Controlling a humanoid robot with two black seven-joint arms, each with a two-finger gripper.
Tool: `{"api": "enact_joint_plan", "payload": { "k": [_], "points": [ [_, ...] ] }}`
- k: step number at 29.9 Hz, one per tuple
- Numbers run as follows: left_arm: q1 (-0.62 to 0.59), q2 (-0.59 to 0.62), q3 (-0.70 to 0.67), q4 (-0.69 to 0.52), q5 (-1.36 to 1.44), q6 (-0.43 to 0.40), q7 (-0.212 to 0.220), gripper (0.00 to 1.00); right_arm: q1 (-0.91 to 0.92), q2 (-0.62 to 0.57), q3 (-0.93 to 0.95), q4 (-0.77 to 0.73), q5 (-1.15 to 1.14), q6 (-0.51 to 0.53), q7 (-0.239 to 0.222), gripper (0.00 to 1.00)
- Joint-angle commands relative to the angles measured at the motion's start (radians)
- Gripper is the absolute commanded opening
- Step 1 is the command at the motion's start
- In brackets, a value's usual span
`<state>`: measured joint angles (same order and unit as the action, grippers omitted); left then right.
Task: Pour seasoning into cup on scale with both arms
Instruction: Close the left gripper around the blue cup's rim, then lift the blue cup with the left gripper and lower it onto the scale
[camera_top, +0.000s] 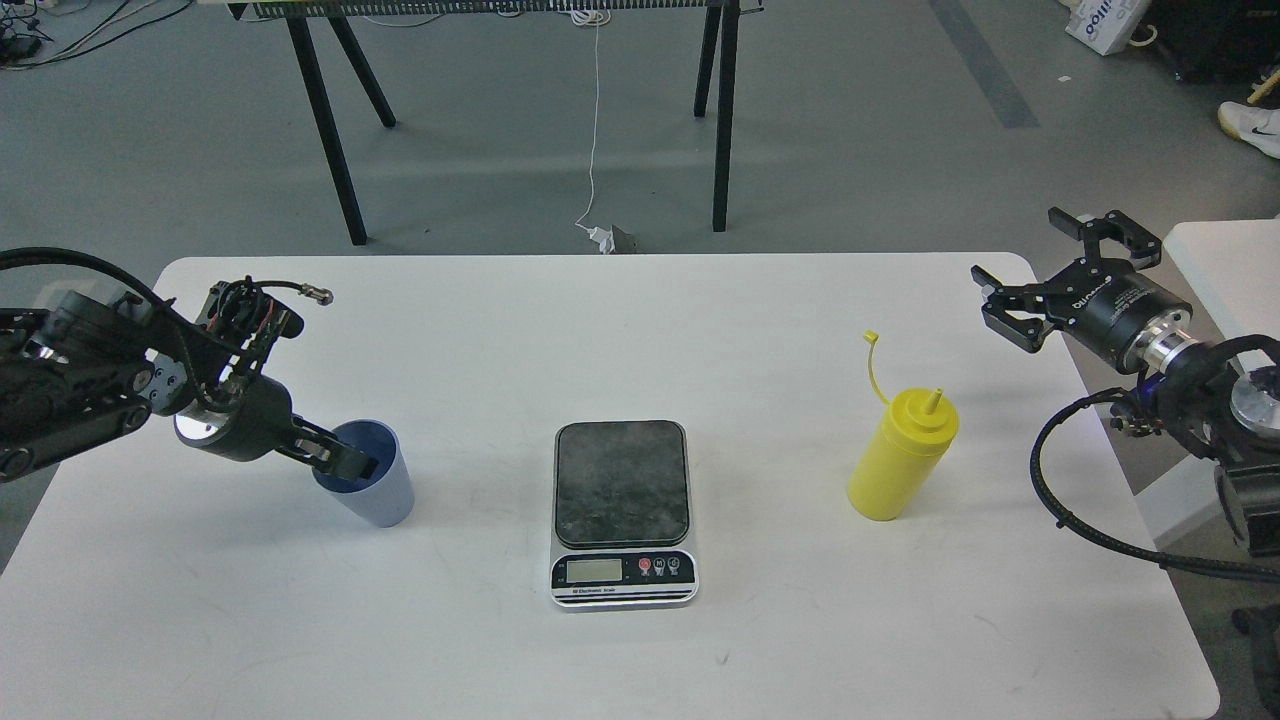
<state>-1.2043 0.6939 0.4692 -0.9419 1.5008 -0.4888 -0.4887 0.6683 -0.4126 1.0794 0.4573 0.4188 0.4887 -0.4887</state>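
Observation:
The light-blue cup (388, 497) stands upright on the white table (640, 660), left of the scale (621, 483). My left gripper (345, 463) reaches down from the left, with one black finger inside the cup's mouth; the other finger is hidden, so its grip cannot be told. The scale's dark top plate is bare. The yellow seasoning bottle (899, 466) stands upright right of the scale, its cap strap sticking up. My right gripper (1037, 272) is open and empty in the air by the table's far right corner, well above and right of the bottle.
A black-legged table (330, 120) and a white cable (596, 130) are on the floor beyond the far edge. A second white surface (1225, 260) lies at the right behind my right arm.

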Motion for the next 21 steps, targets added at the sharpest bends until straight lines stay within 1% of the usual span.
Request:
{"api": "enact_joint_plan", "payload": {
  "k": [1,3,4,7,12,15,19,21],
  "points": [
    [-0.001,0.001,0.000,-0.002,0.018,0.000,0.000,0.31,-0.004,0.000,-0.001,0.000,0.000,0.000,0.000,0.97],
    [-0.001,0.002,0.000,-0.002,0.029,0.000,0.000,0.19,-0.007,0.000,0.000,0.001,0.000,0.000,0.000,0.97],
    [-0.003,0.003,0.000,-0.002,0.033,0.000,0.000,0.10,-0.007,0.000,0.000,0.000,0.000,0.000,0.000,0.97],
    [-0.004,0.010,-0.001,-0.003,0.033,0.000,0.000,0.00,-0.009,0.000,0.000,0.001,0.000,0.000,0.000,0.97],
    [-0.015,0.033,-0.017,-0.005,0.021,0.000,0.000,0.00,-0.009,0.000,0.000,0.000,0.000,0.000,0.000,0.97],
    [-0.052,0.052,-0.030,-0.014,0.013,0.000,0.000,0.00,-0.010,0.000,0.000,0.000,0.000,0.000,0.000,0.97],
    [-0.138,0.052,-0.105,-0.023,0.000,0.000,0.000,0.00,-0.015,0.000,0.007,0.001,0.000,0.000,0.000,0.97],
    [-0.178,0.049,-0.170,-0.060,-0.020,0.000,0.000,0.00,-0.016,0.001,0.010,0.001,0.000,0.000,0.000,0.97]
  ]
}}
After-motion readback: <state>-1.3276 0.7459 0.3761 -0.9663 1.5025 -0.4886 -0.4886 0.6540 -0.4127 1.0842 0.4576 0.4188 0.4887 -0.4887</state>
